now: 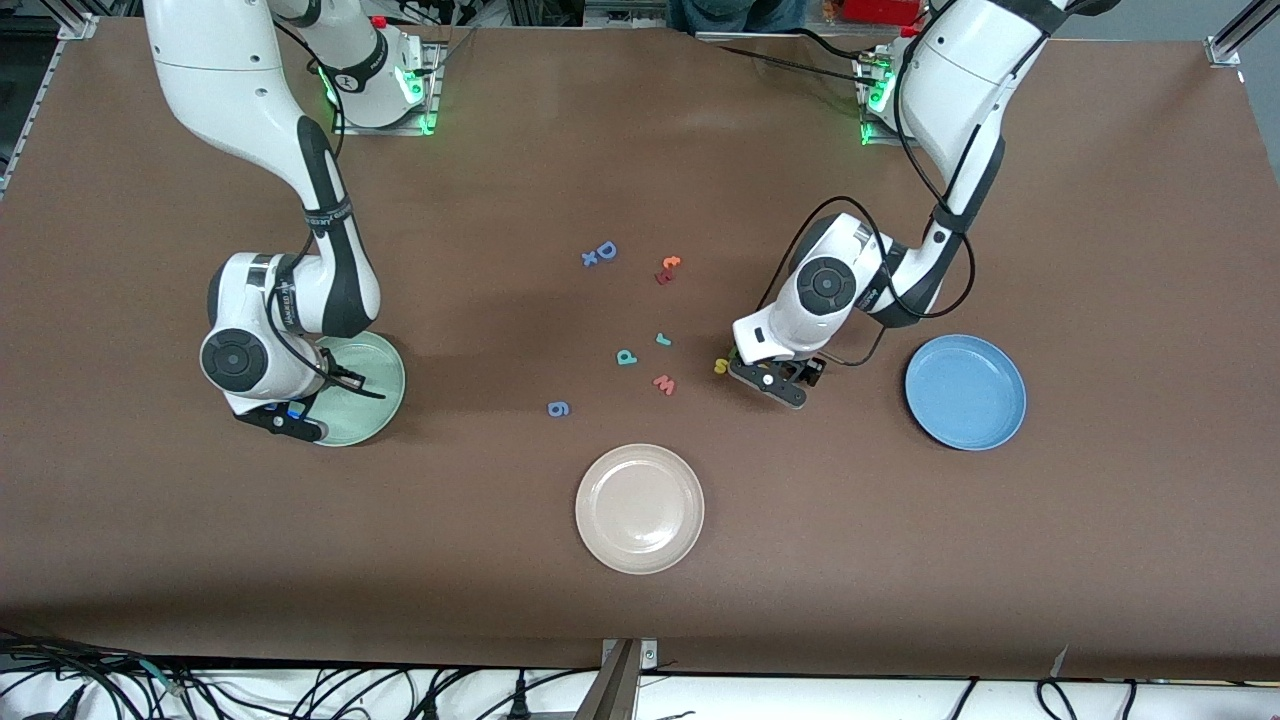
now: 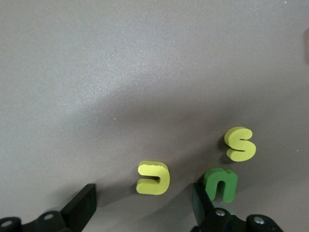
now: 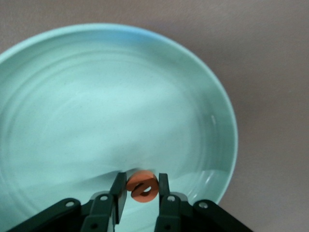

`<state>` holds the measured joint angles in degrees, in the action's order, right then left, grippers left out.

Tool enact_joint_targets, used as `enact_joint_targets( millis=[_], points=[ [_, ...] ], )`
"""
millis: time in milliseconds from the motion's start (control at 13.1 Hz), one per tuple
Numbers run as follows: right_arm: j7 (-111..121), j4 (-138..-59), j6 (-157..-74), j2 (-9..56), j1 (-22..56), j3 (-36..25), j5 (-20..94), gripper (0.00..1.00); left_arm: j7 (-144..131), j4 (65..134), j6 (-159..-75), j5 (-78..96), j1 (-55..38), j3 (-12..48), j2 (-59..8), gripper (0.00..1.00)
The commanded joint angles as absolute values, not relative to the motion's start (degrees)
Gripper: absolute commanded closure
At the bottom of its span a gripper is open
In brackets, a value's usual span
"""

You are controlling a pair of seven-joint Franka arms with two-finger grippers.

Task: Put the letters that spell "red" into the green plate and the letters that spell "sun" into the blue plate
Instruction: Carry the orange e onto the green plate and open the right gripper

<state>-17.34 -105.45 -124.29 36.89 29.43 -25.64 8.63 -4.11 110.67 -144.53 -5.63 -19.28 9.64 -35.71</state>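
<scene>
My right gripper [image 3: 141, 178] hangs low over the green plate [image 3: 96, 96], near its rim, shut on the orange "e" [image 3: 143, 188]. In the front view that hand [image 1: 285, 415] covers part of the green plate [image 1: 385, 385]. The left gripper [image 2: 144, 193] is open just above the table, its fingers on either side of the yellow "n" [image 2: 154, 178]. The green "u" [image 2: 221, 183] lies just outside one finger, with the yellow "s" [image 2: 240, 143] beside it. The teal "d" [image 1: 626, 357] and teal "r" [image 1: 662, 340] lie mid-table. The blue plate [image 1: 965, 391] holds nothing.
A beige plate [image 1: 640, 508] sits nearest the front camera. A red "w" [image 1: 665, 384] lies by the "d". A blue "D" [image 1: 606, 250], an orange "t" [image 1: 670, 264] and a blue figure [image 1: 559, 408] are scattered mid-table.
</scene>
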Motion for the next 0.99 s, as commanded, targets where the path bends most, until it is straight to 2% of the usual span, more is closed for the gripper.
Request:
enact_joint_targets(
  millis=[0,306,535,917],
  points=[
    [-15.9,-104.6,-123.8,36.7,29.4,-25.7,10.0,0.21,-5.8,110.7,-144.1,-7.1,-20.0,9.1,-35.0,0.12],
    [-15.7,-104.2,-123.3,34.0,29.5,-25.7,10.0,0.15,-5.8,109.8,-144.3,-7.1,-20.0,8.4,-35.8,0.13],
    [-16.6,-103.6,-122.5,31.7,31.1,-25.4,10.2,0.16,-5.8,108.6,-144.7,-7.1,-20.0,7.7,-36.6,0.14],
    [-31.2,-103.3,-123.0,31.3,38.8,-22.6,15.6,0.21,-5.8,107.5,-144.7,-7.1,-20.7,7.7,-36.7,0.14]
  ],
)
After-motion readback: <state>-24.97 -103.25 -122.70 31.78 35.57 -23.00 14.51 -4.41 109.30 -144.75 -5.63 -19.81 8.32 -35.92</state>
